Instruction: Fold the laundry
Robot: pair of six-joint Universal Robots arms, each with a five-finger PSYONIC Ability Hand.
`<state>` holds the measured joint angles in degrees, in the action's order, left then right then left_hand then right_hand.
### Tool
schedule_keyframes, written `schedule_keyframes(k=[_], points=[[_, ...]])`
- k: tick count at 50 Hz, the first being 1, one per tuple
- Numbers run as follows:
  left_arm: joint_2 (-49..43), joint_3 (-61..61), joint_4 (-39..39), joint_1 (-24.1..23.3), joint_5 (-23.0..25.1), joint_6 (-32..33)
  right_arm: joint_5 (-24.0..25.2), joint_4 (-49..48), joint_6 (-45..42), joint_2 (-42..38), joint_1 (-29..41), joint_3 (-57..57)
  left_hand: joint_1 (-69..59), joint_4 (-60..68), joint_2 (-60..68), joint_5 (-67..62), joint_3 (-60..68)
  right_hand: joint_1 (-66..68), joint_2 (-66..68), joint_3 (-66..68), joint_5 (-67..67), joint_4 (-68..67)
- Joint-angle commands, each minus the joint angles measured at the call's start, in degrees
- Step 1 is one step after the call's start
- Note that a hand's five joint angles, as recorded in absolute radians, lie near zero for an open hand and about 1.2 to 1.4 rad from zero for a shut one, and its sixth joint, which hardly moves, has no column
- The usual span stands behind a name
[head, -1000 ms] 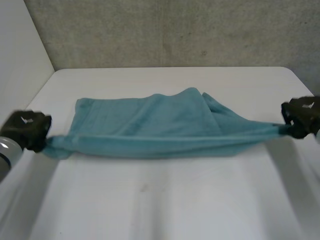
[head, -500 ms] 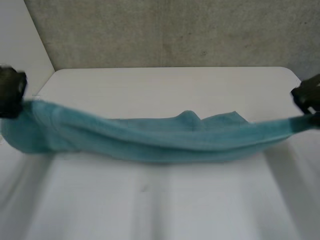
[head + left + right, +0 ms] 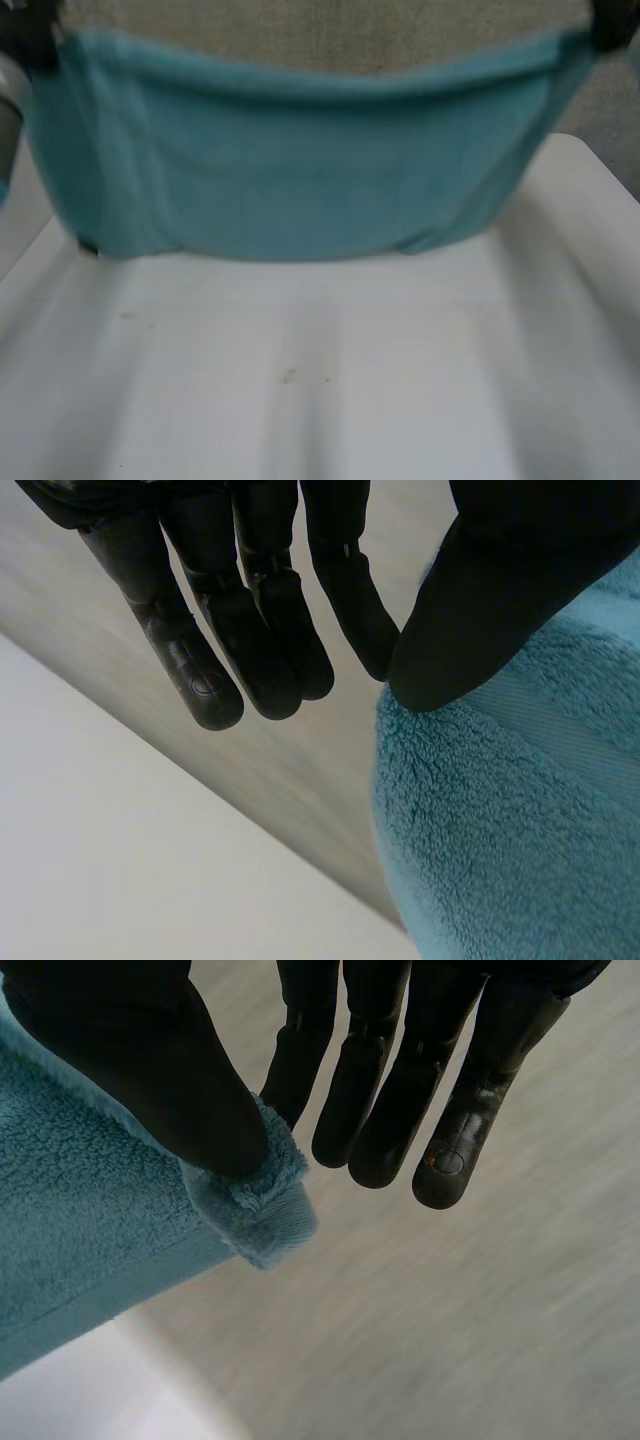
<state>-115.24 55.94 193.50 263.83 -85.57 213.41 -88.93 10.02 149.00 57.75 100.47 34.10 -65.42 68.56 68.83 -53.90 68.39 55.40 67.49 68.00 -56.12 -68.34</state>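
A teal towel hangs spread out in the air between the two arms, its top edge sagging a little in the middle. Its lower edge hangs close over the far part of the white bench (whether it touches there I cannot tell). The left robot hand has one top corner and the right robot hand the other, both up in front of the grey wall. In the left wrist view the thumb pinches the towel's edge against the nearest finger, with the other fingers straight and free. In the right wrist view the thumb clamps the fluffy corner the same way, the remaining fingers held straight.
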Motion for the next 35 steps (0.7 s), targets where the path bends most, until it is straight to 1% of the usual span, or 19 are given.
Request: schedule_keyframes(k=[1, 2, 4, 6, 9, 10, 12, 14, 17, 18, 21, 23, 27, 30, 33, 34, 35], points=[[7.65, -2.34, 12.69, -0.16, -0.82, -10.99, -0.2, -19.16, 5.86, 12.72, 0.42, 7.37, -14.58, 11.44, 11.17, -16.1, 11.61, 24.6, 12.51, 12.0, -13.88, -11.66], [8.01, -1.28, 12.52, -0.07, -0.73, -11.61, 0.85, -19.16, 5.86, 14.65, 0.42, 11.13, -14.58, 11.44, 11.17, -16.1, 11.61, 24.6, 12.51, 12.0, -13.88, -11.66], [8.45, 1.01, 12.34, 0.01, -0.47, -12.14, 1.47, -19.16, 5.95, 15.19, 0.42, 12.91, -14.58, 11.44, 11.17, -16.1, 11.61, 24.6, 12.51, 12.0, -13.88, -11.66], [8.63, 5.05, 12.25, 0.1, -0.38, -12.14, 3.75, -18.64, 6.04, 15.28, 0.16, 18.96, -14.58, 11.44, 11.17, -16.1, 11.61, 24.6, 12.51, 12.0, -13.88, -11.66], [8.54, 11.37, 12.6, 0.54, -0.21, -12.23, 5.34, -17.93, 5.86, 15.28, -0.01, 23.37, -14.58, 11.44, 11.17, -16.1, 11.61, 24.6, 12.51, 12.0, -13.88, -11.66], [8.37, 13.13, 12.69, 0.63, -0.03, -12.15, 6.56, -17.41, 5.69, 15.28, -0.02, 26.6, -14.58, 11.44, 11.17, -16.1, 11.61, 24.6, 12.51, 12.0, -13.88, -11.66], [8.02, 18.56, 12.86, 1.07, 0.14, -12.23, 7.18, -17.31, 5.69, 15.28, -0.1, 28.2, -14.58, 11.44, 11.17, -16.1, 11.61, 24.6, 12.51, 12.0, -13.88, -11.66], [7.75, 22.09, 13.13, 1.51, 0.23, -12.32, 9.46, -17.75, 5.77, 14.93, -0.28, 33.9, -14.58, 11.44, 11.17, -16.1, 11.61, 24.6, 12.51, 12.0, -13.88, -11.66], [6.88, 26.84, 14.35, 1.86, 0.85, -12.49, 11.14, -17.67, 5.51, 13.97, -0.37, 37.17, -14.58, 11.44, 11.17, -16.1, 11.61, 24.6, 12.51, 12.0, -13.88, -11.66], [5.48, 29.55, 15.93, 1.95, 1.81, -12.5, 11.93, -17.84, 5.42, 12.22, -0.72, 39.27, -14.58, 11.44, 11.17, -16.1, 11.61, 24.6, 12.51, 12.0, -13.88, -11.66], [3.01, 33.96, 19.01, 1.77, 3.39, -12.23, 12.2, -17.32, 4.9, 8.62, -1.6, 41.48, -14.58, 11.44, 11.17, -16.1, 11.61, 24.6, 12.51, 12.0, -13.88, -11.66], [0.64, 38.53, 22.52, 1.68, 5.06, -11.79, 12.46, -17.14, 3.41, 5.19, -1.95, 43.42, -14.58, 11.44, 11.17, -16.1, 11.61, 24.6, 12.51, 12.0, -13.88, -11.66], [-1.65, 41.61, 23.32, 1.77, 5.77, -11.53, 12.2, -16.26, -1.07, 1.58, -2.3, 45.79, -14.58, 11.44, 11.17, -16.1, 11.61, 24.6, 12.51, 12.0, -13.88, -11.66], [-1.48, 43.11, 22.45, 2.03, 5.68, -11.27, 11.59, -13.73, -5.45, 1.39, -2.39, 47.2, -14.58, 11.44, 11.17, -16.1, 11.61, 24.6, 12.51, 12.0, -13.88, -11.66], [0.54, 45.84, 19.03, 3.09, 5.68, -10.04, 11.23, -10.3, -8.81, 2.1, -2.48, 47.64, -14.58, 11.44, 11.17, -16.1, 11.61, 24.6, 12.51, 12.0, -13.88, -11.66], [1.59, 46.54, 17.63, 3.53, 5.6, -9.43, 10.71, -6.89, -10.82, 3.58, -2.74, 47.73, -14.58, 11.44, 11.17, -16.1, 11.61, 24.6, 12.51, 12.0, -13.88, -11.66], [4.21, 47.76, 13.96, 4.57, 5.42, -7.85, 10.27, -4.94, -11.8, 4.46, -3.09, 47.73, -14.58, 11.44, 11.17, -16.1, 11.61, 24.6, 12.51, 12.0, -13.88, -11.66]])
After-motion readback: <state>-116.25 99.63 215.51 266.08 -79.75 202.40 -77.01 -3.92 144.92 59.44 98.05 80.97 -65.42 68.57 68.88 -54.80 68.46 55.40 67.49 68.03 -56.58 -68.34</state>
